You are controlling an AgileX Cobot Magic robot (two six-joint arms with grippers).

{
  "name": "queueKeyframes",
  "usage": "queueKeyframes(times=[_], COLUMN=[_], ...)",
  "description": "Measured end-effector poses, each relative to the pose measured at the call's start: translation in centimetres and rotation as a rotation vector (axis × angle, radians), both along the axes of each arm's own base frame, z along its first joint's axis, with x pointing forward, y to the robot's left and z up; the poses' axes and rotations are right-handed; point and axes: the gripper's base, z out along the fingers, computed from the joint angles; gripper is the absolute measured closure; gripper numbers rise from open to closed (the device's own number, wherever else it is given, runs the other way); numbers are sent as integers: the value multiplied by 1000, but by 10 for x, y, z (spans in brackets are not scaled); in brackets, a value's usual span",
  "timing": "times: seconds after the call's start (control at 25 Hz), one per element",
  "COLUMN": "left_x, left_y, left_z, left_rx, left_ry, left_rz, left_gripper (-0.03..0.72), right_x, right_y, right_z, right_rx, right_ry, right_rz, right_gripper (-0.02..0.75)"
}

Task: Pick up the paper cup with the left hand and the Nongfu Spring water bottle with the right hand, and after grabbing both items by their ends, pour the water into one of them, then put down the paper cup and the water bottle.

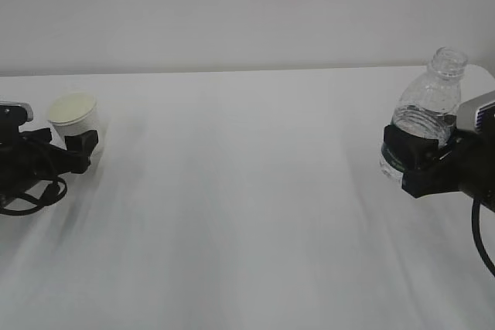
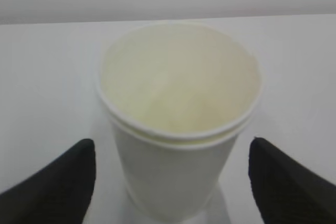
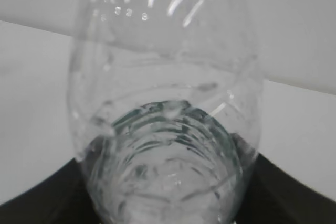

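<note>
On the near right of the white table, the right hand has its jaws clamped round the lower body of the Nongfu Spring water bottle, which leans slightly, uncapped. Set it upright before letting go. Farther left, the paper cup stands on the table between the left hand's spread jaws, free of both fingers. Draw straight back, brushing neither wall.

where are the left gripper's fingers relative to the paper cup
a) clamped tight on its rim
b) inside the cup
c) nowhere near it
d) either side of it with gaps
d: in the left wrist view both fingers flank the paper cup with table showing between.
</note>
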Motion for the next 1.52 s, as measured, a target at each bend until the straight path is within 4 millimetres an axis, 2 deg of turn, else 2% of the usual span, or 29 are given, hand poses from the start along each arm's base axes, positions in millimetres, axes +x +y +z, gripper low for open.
queueKeyframes(times=[0.32,0.72,0.96,1.52], left_x=[17,29,35,41], left_y=[-1,-1,-2,-5], left_z=[7,-9,-14,-11], left_rx=[7,10,8,6], left_ry=[-19,-3,-16,-40], left_rz=[-1,-5,-10,-44], left_gripper=[12,22,63,169], right_x=[0,0,0,0], right_y=[0,0,0,0], right_z=[1,1,1,1], right_rx=[0,-2,-2,-2], right_ry=[-2,-3,-5,-5], right_rz=[0,2,2,2], right_gripper=[261,262,262,262])
